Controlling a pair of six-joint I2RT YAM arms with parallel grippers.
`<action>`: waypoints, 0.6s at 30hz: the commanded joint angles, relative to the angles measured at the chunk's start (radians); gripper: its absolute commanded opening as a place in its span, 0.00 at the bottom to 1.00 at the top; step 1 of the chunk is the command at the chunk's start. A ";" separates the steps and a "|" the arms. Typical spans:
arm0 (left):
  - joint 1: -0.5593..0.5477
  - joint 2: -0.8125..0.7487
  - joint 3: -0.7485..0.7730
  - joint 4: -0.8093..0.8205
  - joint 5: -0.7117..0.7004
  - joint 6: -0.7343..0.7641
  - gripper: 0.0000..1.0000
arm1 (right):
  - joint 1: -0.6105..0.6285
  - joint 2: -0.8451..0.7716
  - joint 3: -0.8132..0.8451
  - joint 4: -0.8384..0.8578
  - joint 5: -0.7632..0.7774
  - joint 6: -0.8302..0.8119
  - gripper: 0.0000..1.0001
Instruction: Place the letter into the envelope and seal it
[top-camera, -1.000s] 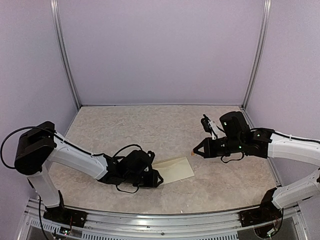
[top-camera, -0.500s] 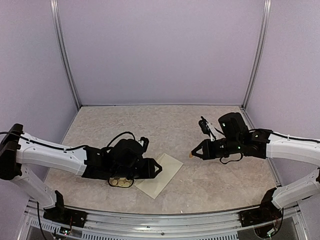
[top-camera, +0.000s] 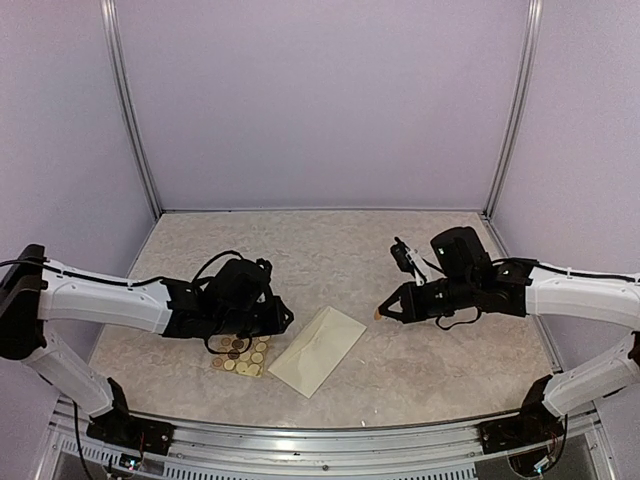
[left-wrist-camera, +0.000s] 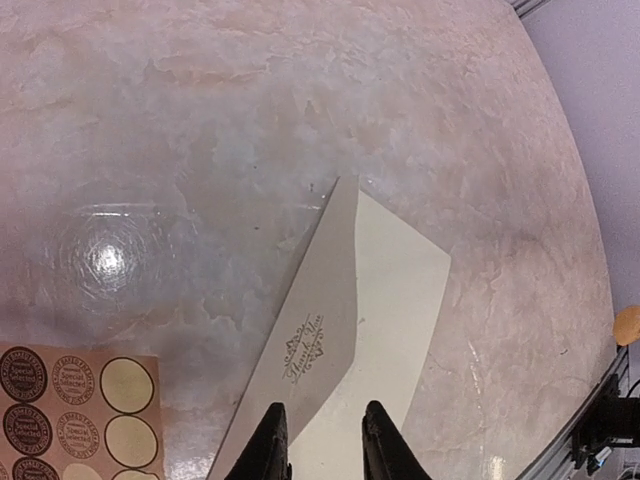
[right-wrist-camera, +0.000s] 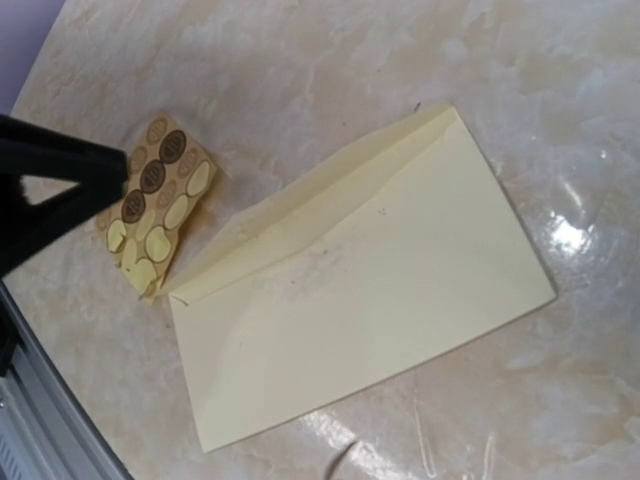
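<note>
The cream envelope (top-camera: 318, 350) lies flat at the front middle, its pointed flap printed "Thank You" folded over the body (left-wrist-camera: 390, 300); it also shows in the right wrist view (right-wrist-camera: 380, 290). No letter is in view. My left gripper (top-camera: 288, 318) is open and empty, its tips (left-wrist-camera: 325, 450) hovering over the envelope's left part. My right gripper (top-camera: 382, 312) hangs above the table to the right of the envelope, jaws together on a small tan round sticker (top-camera: 378, 314). Its fingers do not show in the right wrist view.
A tan card of round stickers (top-camera: 240, 355) lies just left of the envelope, under my left wrist (left-wrist-camera: 70, 400), (right-wrist-camera: 160, 200). Metal frame posts and purple walls close the back and sides. A metal rail runs along the front edge.
The envelope has been turned to a diagonal lie. My left gripper has drawn back to the left, uncovering the sticker card. My right gripper has edged left toward the envelope.
</note>
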 joint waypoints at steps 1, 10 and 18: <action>0.008 0.080 -0.023 0.026 0.000 0.023 0.21 | 0.008 0.027 0.038 0.013 -0.014 -0.024 0.00; -0.022 0.187 0.005 0.071 0.022 0.022 0.14 | 0.036 0.067 0.073 0.004 -0.009 -0.039 0.00; -0.044 0.232 0.014 0.071 0.020 0.011 0.12 | 0.058 0.103 0.084 0.014 -0.008 -0.036 0.00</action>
